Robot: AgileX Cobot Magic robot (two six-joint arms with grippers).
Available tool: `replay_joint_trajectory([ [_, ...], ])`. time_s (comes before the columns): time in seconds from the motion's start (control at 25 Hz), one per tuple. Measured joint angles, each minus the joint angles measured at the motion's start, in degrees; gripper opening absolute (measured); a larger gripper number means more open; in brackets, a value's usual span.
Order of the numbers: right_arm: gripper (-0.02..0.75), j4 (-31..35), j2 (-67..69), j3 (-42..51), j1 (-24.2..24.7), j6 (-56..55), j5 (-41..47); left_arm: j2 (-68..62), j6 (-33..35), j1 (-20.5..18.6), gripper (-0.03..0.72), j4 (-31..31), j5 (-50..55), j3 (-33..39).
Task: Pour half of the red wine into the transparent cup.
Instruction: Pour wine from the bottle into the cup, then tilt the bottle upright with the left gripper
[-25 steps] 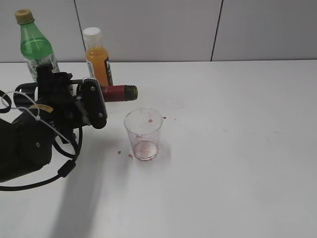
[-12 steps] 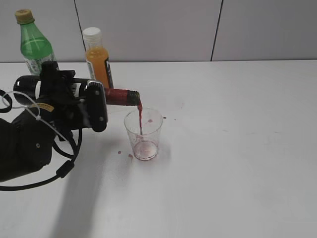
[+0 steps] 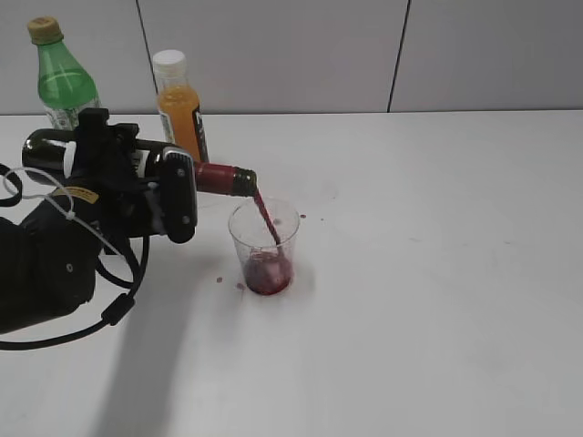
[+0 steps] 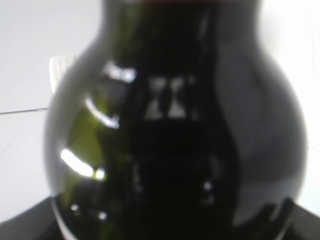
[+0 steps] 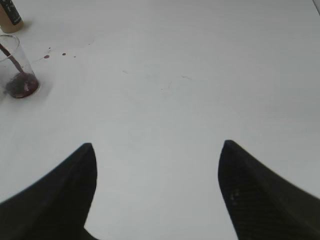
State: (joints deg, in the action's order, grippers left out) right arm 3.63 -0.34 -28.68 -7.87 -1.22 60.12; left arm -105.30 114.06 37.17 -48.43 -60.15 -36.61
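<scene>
A green plastic soda bottle (image 3: 62, 77) with a tan cap stands far left. The left gripper (image 3: 137, 187) clamps a dark glass wine bottle (image 3: 196, 175), tipped sideways, neck foil maroon. An orange juice bottle (image 3: 178, 105) stands behind. Red wine (image 3: 266, 217) streams into the clear tapered cup (image 3: 264, 246), pooling at its base. The right gripper (image 5: 157, 192) hangs wide and empty over the white table (image 3: 437, 273). No writing is legible.

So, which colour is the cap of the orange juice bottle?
White cap on the orange juice bottle, clearest in the exterior view.
</scene>
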Motion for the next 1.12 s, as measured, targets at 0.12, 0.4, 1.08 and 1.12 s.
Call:
replay_joint_trajectory([
  [0.12, 0.571, 0.0, 0.0, 0.0, 0.0, -0.06, 0.0, 0.0, 0.3, 0.0, 0.534, 0.23, -0.18, 0.0],
  [0.4, 0.571, 0.0, 0.0, 0.0, 0.0, -0.06, 0.0, 0.0, 0.72, 0.0, 0.534, 1.11, -2.25, 0.0],
  [1.08, 0.571, 0.0, 0.0, 0.0, 0.0, -0.02, 0.0, 0.0, 1.17, 0.0, 0.534, 1.13, -2.72, 0.0],
  [1.12, 0.571, 0.0, 0.0, 0.0, 0.0, -0.02, 0.0, 0.0, 1.33, 0.0, 0.534, 1.13, -2.72, 0.0],
])
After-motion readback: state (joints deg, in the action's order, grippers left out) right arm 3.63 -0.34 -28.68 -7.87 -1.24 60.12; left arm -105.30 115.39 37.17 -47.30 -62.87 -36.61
